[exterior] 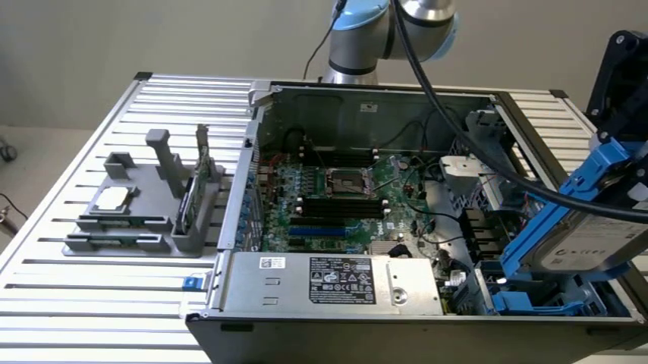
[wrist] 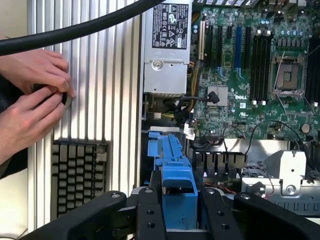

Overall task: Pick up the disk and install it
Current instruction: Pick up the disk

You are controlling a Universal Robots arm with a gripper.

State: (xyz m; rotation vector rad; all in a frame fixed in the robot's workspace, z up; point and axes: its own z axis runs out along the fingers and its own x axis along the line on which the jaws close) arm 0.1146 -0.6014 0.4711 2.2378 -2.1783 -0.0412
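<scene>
Gripper (wrist: pixel 181 212) clamped on the disk (exterior: pixel 592 244) by its blue rail; disk tilted above open computer case (exterior: pixel 354 102), lower right of exterior view. Person's hands (wrist: pixel 35 95) beside case.

PC case (exterior: pixel 385 114) is sat on the slatted table (exterior: pixel 61 303). Inside the case, mobo (exterior: pixel 344 197) is laid flat, w/ PSU (exterior: pixel 335 280) mounted along the case's front edge. Parts stand (exterior: pixel 132 227) is placed beside the case, on the exterior view's left. Disk (exterior: pixel 597 243) is held tilted over the case's end at the exterior view's right.

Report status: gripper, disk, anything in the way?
Gripper shut on disk. Disk tilted over open case. Person's hands beside case, clear of disk.
</scene>
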